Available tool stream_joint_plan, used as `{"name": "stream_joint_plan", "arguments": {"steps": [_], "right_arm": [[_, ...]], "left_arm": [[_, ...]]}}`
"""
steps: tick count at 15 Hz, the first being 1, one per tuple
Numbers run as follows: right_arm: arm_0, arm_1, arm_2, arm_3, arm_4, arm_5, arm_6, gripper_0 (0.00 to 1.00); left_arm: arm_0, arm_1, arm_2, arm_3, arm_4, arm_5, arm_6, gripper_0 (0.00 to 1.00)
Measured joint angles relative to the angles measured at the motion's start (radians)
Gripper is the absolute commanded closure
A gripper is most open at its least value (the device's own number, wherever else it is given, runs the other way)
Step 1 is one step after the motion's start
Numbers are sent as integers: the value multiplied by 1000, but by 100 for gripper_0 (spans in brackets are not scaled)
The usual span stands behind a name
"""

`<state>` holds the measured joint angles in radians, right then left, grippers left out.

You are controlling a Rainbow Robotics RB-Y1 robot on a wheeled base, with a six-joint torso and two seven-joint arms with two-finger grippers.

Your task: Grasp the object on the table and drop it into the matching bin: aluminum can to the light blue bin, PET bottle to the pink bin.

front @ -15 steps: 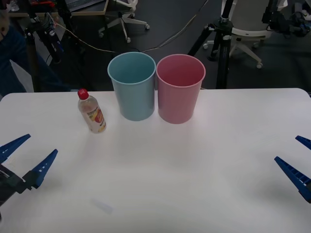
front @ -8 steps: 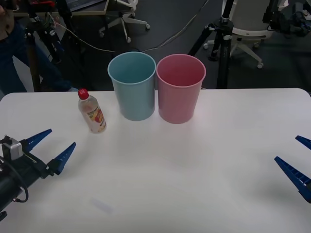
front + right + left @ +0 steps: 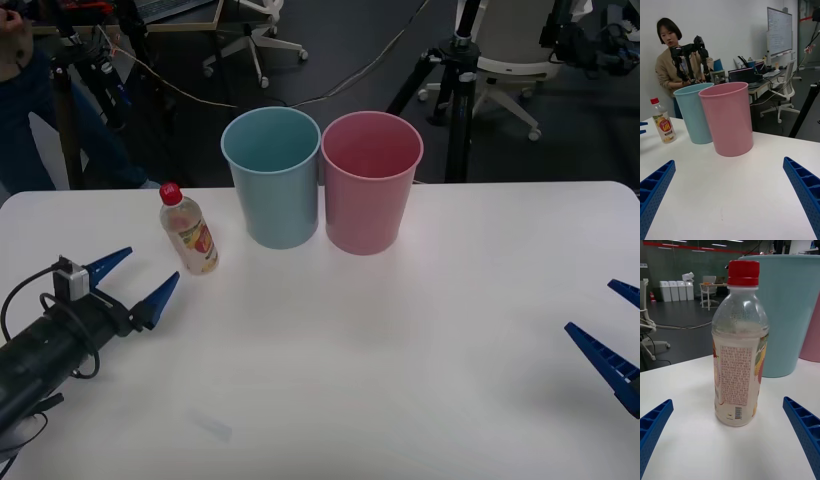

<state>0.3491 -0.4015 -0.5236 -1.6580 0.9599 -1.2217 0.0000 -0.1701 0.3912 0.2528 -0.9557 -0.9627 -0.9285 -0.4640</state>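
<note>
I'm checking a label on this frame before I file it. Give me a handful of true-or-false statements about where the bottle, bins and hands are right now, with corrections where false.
1. The PET bottle stands upright on the table. True.
2. The left hand is shut on the bottle. False: its fingers are open and short of the bottle, touching nothing.
3. The pink bin stands right beside the light blue bin. True.
4. The bottle is already inside the pink bin. False: it stands on the table beside the light blue bin.
5. The right hand is open, near the table's right edge. True.
</note>
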Motion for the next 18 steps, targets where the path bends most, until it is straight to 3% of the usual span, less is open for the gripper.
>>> {"name": "stream_joint_plan", "arguments": {"steps": [4, 17, 18], "right_arm": [[0, 0, 0, 0, 0, 0, 0, 0], [0, 0, 0, 0, 0, 0, 0, 0], [0, 0, 0, 0, 0, 0, 0, 0]], "left_arm": [[-87, -14, -45, 97, 10, 20, -45, 0], [-214, -22, -218, 99, 110, 275, -30, 0], [-220, -22, -221, 99, 111, 284, -26, 26]]}}
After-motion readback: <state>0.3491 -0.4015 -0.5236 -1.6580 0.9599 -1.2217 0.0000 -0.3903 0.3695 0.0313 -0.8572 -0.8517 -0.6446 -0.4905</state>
